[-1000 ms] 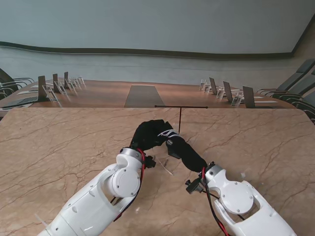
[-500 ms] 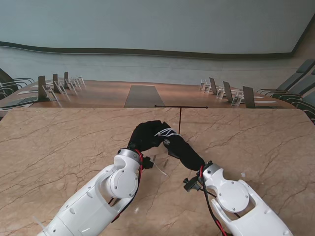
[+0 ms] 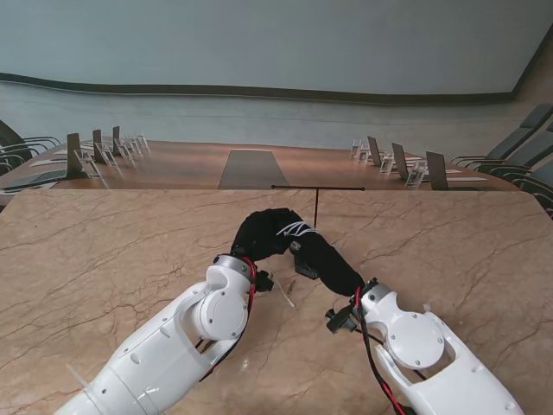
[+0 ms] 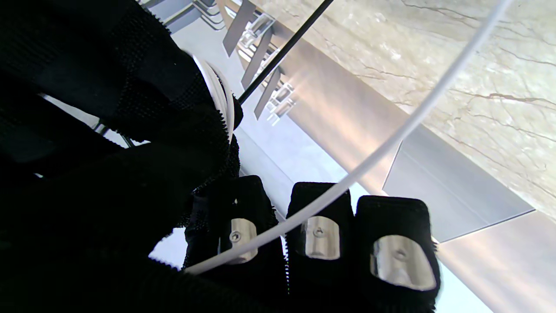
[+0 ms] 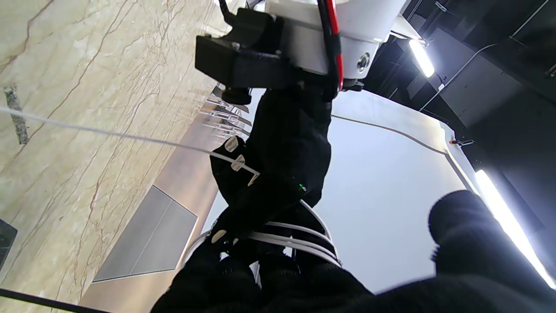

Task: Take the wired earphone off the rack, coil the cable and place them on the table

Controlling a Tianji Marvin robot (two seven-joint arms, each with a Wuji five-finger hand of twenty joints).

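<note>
— Two hands, and they meet over the middle of the table [image 3: 104, 259]. What are they doing?

— My right hand [image 3: 324, 258] has its fingers [image 5: 278, 278] wrapped by several turns of the white cable [image 3: 294, 230]; the loops sit side by side across them in the right wrist view, but it is open, not closed on the coil. My left hand [image 3: 263, 235] presses against the right from my left side, its gloved fingers folded in at the loops. In its wrist view the coil [image 4: 219, 93] edges out between the black gloves, and one loose strand [image 4: 391, 143] crosses the metal-capped fingertips [image 4: 321, 237]. Whether the left hand actually pinches that strand, I cannot tell.

— Where is the rest of the earphone?

— A free length of cable [image 5: 108, 134] runs from my left hand out over the marble table, taut and straight. A short white piece [image 3: 285, 296] hangs from the hands toward me, just above the tabletop. The earbuds themselves are too small to make out.

— And the rack?

— The rack [image 3: 316, 207], a thin black upright with a crossbar, stands just beyond my hands at the far edge of the table. The cable loops are in my hands, apart from it.

— Beyond that?

— A long wooden conference table [image 3: 251, 164] with chairs along both sides.
</note>
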